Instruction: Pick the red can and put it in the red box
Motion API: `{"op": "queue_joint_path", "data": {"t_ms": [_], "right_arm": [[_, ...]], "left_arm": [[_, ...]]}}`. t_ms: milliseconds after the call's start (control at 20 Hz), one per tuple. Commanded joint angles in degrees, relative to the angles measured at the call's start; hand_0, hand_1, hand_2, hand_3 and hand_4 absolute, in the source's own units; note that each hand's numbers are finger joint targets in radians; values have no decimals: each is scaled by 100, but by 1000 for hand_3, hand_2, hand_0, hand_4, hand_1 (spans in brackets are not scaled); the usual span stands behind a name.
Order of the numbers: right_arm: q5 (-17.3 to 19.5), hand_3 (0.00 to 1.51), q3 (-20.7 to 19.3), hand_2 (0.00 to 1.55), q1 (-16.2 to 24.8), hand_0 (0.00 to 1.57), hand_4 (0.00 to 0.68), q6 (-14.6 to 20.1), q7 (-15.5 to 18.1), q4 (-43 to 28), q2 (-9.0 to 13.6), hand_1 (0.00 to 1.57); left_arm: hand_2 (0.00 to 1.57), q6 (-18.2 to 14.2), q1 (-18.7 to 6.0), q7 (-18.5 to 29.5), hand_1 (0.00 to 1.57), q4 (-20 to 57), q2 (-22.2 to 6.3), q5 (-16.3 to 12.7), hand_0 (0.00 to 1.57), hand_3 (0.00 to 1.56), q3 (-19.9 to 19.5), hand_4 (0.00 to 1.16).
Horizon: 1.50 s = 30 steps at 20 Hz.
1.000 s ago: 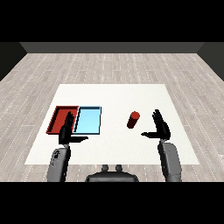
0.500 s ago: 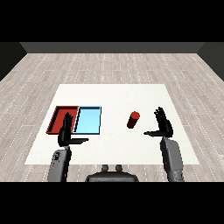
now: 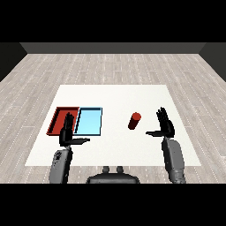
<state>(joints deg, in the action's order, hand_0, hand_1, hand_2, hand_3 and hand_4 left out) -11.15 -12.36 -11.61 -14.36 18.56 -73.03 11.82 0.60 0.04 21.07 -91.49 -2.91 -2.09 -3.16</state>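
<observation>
Table [image 3: 114, 150]: matt white top, smooth, no grain. Floor [image 3: 110, 66]: pale grey wood planks, dull finish. Red can [image 3: 134, 121]: smooth, matt (no glint seen). Red tray [image 3: 56, 119] and light blue tray [image 3: 89, 121]: flat, even colour, plastic-looking. Forearms grey, smooth; left hand [image 3: 67, 132] and right hand [image 3: 165, 125] matt black.

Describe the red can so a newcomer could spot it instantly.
On the white table, look right of the two trays lying side by side. The red can stands alone between the light blue tray and the open right hand, the only small cylinder there.
</observation>
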Motion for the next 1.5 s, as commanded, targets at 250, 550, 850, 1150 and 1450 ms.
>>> {"op": "queue_joint_path", "data": {"t_ms": [250, 550, 850, 1150, 1450], "right_arm": [[2, 0, -32, 0, -280, 0, 0, -147, 353, 711, 53, 0], [-84, 0, -114, 0, -1221, 0, 0, 14, 318, 1692, -37, 0], [-108, 0, -28, 0, -1092, 0, 0, -134, 670, 2203, -157, 0], [-71, 0, 208, 0, -1161, 0, 0, 243, 597, 1977, -522, 0], [-72, 0, 218, 0, -1399, 0, 0, 189, 874, 2569, -526, 0]], "left_arm": [[0, 221, -116, 195, 0, 352, -82, -179, 0, 0, -156, 0], [0, -54, -34, -239, 0, -131, 15, 2, 0, 0, 3, 0], [0, 174, 201, 175, 0, -39, -8, -212, 0, 0, -105, 0], [0, 222, -252, -48, 0, 241, -66, -376, 0, 0, -232, 0], [0, 93, 52, -204, 0, -256, -19, -216, 0, 0, -95, 0]]}}
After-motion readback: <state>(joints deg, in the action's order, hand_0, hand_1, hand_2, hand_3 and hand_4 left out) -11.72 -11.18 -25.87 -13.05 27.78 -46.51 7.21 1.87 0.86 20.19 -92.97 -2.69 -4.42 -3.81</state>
